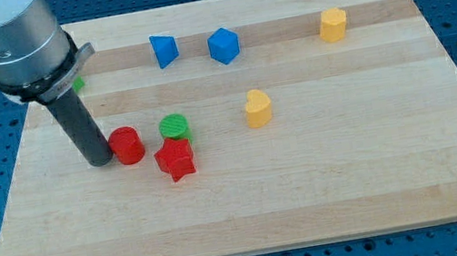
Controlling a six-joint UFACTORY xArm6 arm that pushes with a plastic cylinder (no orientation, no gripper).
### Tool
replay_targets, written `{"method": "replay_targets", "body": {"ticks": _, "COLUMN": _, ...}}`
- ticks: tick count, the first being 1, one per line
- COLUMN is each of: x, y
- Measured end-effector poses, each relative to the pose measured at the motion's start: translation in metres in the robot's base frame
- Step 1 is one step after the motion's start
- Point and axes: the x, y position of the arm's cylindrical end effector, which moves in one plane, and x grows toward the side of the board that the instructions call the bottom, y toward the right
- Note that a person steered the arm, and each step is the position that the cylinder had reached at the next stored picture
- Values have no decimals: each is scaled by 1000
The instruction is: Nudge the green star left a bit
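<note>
A small bit of a green block (78,82) shows at the view's upper left, mostly hidden behind my arm's grey body; its shape cannot be made out. My dark rod comes down from there, and my tip (100,160) rests on the board, touching or almost touching the left side of a red cylinder (127,145). The tip is below the green bit and slightly to its right.
A green cylinder (175,126) sits right of the red cylinder, with a red star (174,158) just below it. A blue wedge (164,50), a blue block (223,45) and a yellow block (334,25) line the top. Another yellow block (257,108) sits mid-board.
</note>
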Motion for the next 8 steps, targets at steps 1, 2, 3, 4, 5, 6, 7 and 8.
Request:
{"method": "replay_targets", "body": {"ticks": 1, "x": 0, "y": 15}}
{"method": "replay_targets", "body": {"ticks": 2, "x": 0, "y": 15}}
{"method": "replay_targets", "body": {"ticks": 3, "x": 0, "y": -63}}
{"method": "replay_targets", "body": {"ticks": 4, "x": -3, "y": -121}}
{"method": "replay_targets", "body": {"ticks": 5, "x": -6, "y": -124}}
{"method": "replay_targets", "body": {"ticks": 6, "x": -53, "y": -124}}
{"method": "replay_targets", "body": {"ticks": 7, "x": -128, "y": -124}}
{"method": "replay_targets", "body": {"ticks": 8, "x": -132, "y": -124}}
